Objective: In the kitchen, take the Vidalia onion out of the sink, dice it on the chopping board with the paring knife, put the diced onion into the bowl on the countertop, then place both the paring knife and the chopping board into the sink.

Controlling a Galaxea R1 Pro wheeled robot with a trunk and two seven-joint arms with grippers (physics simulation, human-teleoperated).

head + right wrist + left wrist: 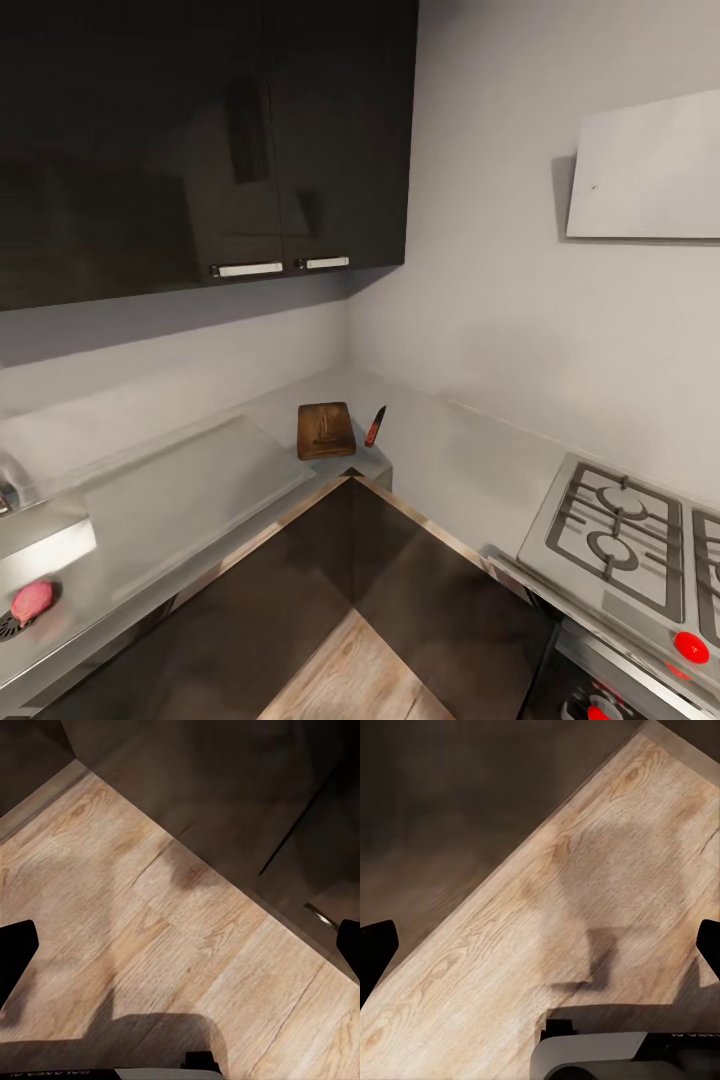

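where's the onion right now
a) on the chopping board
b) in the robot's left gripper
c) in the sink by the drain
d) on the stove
c: the onion lies in the sink next to the round drain, far from the chopping board and the knife in the counter's corner.

Kitchen: sink, hob, dark cupboards.
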